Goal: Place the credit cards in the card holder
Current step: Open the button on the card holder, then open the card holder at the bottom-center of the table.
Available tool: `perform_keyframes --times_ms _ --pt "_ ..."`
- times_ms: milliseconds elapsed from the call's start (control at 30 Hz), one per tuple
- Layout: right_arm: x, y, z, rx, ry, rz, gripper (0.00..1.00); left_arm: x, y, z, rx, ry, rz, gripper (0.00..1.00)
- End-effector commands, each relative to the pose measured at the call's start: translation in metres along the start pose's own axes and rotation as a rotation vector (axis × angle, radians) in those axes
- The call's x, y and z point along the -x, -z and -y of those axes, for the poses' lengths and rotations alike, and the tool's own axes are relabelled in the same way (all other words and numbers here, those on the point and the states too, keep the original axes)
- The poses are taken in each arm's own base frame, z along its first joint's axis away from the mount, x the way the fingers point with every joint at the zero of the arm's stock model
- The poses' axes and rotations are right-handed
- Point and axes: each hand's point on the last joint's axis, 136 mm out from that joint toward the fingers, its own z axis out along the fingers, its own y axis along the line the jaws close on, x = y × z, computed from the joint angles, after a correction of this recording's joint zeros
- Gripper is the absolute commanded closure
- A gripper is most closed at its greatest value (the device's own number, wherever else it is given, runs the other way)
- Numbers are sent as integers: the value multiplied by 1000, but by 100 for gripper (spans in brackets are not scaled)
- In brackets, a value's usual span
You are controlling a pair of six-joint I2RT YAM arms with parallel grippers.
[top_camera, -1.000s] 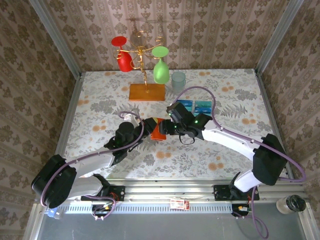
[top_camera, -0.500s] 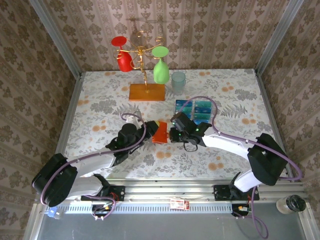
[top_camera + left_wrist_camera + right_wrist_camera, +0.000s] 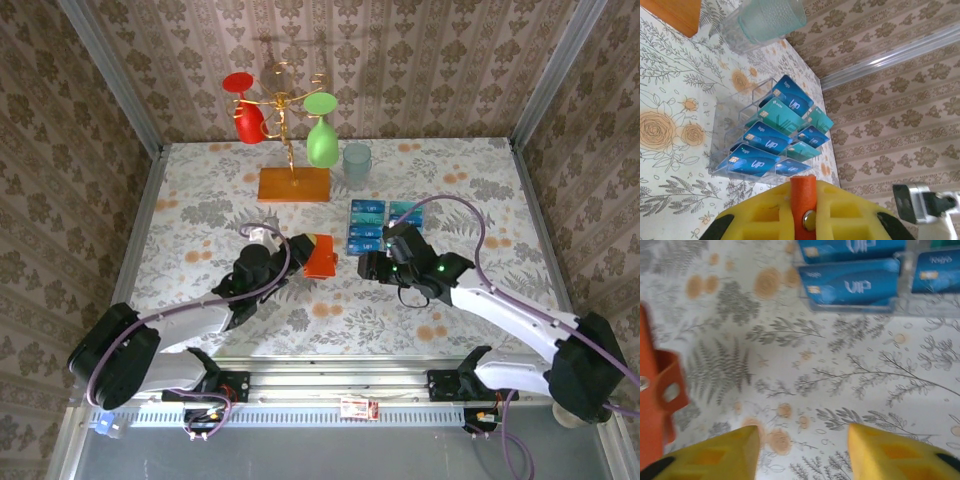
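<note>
i have the left jaws closed on the card holder [image 3: 322, 257]. from the left wrist view the orange-red edge of it stands pinched between the two yellow fingers [image 3: 760, 215], with a small metal stud showing on it. it sits about the middle of the bench [image 3: 200, 200], slightly nearer the near edge. i cannot tell whether its underside touches the bench or hangs just clear.

the right jaws are open. in the right wrist view the yellow fingertips [image 3: 720, 452] stand well apart with nothing but flowered bench cloth between them. they hover just to the right of the card holder, apart from it. the holder shows at the left edge of that view, with an orange tab that has a round hole.

the credit cards [image 3: 385, 226] are all in a clear rack [image 3: 722, 122] right of the bench's middle, between the right jaws and the far edge. they stand tilted in its slots in two columns, blue and teal, some marked "vip". none is in the holder and none is in either jaws.

beyond the rack, near the far edge, stands a pale teal cup [image 3: 357, 164]. left of the cup is the wooden base [image 3: 294, 184] of a wire stand, which carries a red glass [image 3: 243, 112] and a green glass [image 3: 321, 140] hung upside down.
</note>
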Motion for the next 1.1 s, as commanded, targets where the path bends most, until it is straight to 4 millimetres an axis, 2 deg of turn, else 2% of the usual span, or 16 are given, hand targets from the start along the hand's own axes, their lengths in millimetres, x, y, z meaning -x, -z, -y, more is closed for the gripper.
perform_keyframes --times_ms 0,100,267,467,667,767,867,1067 --pt "-2 9 -25 153 -55 -10 35 20 -1 27 -103 51 55 100" --pt "9 19 -46 255 -90 20 28 27 2 33 -130 78 75 100" --pt "32 31 -79 399 -135 67 26 35 6 41 -163 108 97 100" --pt "48 19 -101 459 -159 65 27 38 9 43 -196 149 120 100" --pt "55 -3 -100 443 -176 67 30 38 9 42 -205 164 123 100" --pt "59 -12 -91 430 -197 77 39 39 10 41 -209 176 129 100" --pt "62 -16 -78 432 -233 98 48 41 10 42 -223 196 141 100" --pt "61 -17 -72 452 -267 101 55 46 8 47 -269 242 159 100"
